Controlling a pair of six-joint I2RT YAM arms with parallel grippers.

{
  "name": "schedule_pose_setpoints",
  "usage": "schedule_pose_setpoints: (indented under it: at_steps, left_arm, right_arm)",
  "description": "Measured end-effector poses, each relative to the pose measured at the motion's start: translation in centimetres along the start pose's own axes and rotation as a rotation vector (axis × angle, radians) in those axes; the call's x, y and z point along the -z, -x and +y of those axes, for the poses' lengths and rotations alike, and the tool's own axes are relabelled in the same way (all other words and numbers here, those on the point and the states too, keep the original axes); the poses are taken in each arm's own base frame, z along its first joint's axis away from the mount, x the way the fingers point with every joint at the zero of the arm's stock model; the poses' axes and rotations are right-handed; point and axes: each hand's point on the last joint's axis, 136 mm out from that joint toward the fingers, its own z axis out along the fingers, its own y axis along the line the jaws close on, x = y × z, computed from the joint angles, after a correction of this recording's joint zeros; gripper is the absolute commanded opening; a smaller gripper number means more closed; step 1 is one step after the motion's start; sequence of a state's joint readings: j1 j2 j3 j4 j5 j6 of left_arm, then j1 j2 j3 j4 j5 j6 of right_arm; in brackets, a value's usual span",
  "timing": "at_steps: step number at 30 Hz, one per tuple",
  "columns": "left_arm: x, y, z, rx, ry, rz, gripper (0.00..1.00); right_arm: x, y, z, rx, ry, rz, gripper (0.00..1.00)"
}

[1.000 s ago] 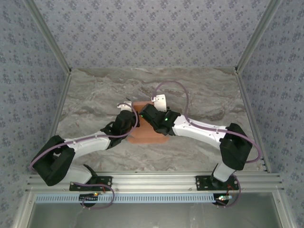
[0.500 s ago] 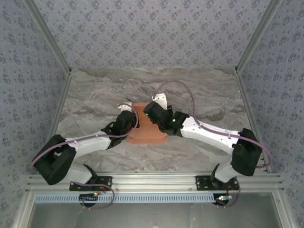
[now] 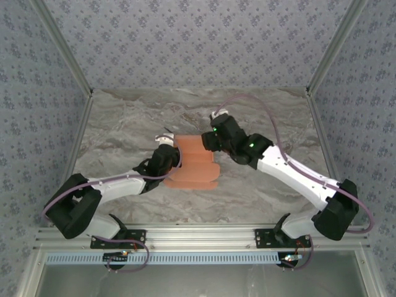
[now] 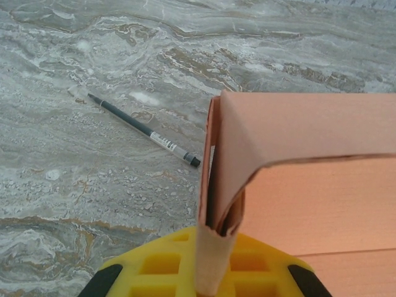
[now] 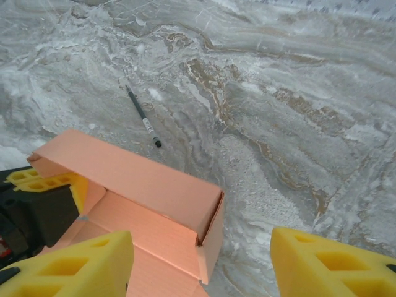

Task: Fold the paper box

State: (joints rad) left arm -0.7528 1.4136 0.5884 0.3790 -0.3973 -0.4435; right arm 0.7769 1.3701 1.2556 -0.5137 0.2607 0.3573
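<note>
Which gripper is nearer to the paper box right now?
Left. The left gripper is shut on the raised left flap of the paper box; the right gripper hangs open over its far right corner, not gripping it.

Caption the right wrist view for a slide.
Open right gripper by partly folded paper box, left gripper pinching its flap; pen beyond.

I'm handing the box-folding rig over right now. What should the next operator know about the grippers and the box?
Left gripper: shut on the paper box, pinching its left edge flap.
Right gripper: open, holding nothing, above the box's far right corner.
Box: on the table between the grippers; a pen lies nearby.
Done: far long panel raised, both end flaps bent.
To do: raise the other panels, tuck tabs, close.
</note>
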Motion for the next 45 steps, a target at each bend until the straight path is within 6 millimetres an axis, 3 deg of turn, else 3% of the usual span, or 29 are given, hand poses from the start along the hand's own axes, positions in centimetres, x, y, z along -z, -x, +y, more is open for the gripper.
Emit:
schedule_pose_setpoints:
  at_steps: [5,10,18,28,45]
  left_arm:
    - [-1.0,-0.9,-0.6,-0.073,-0.009,0.002,0.0]
    - [-2.0,-1.8,-2.0,-0.14,-0.039,-0.007,0.0]
    - [-3.0,-2.1,-4.7,-0.202,-0.101,-0.065,0.0]
    - [-3.7,-2.3,-5.6,-0.23,-0.125,-0.106,0.0]
    - [-4.4,-3.2,-5.1,-0.243,-0.098,-0.101,0.0]
  right_arm:
    - [-0.8,-0.2,-2.7,-0.077,0.054,0.054,0.61]
    - [-1.6,-2.4,-4.8,-0.112,0.075,0.139,0.6]
    - [-3.4,-6.5,-6.5,-0.138,0.105,0.266,0.57]
    - [-4.9,-9.7,-7.4,-0.158,0.116,0.355,0.54]
    - [-6.8,-10.8,-7.1,-0.156,0.155,0.352,0.49]
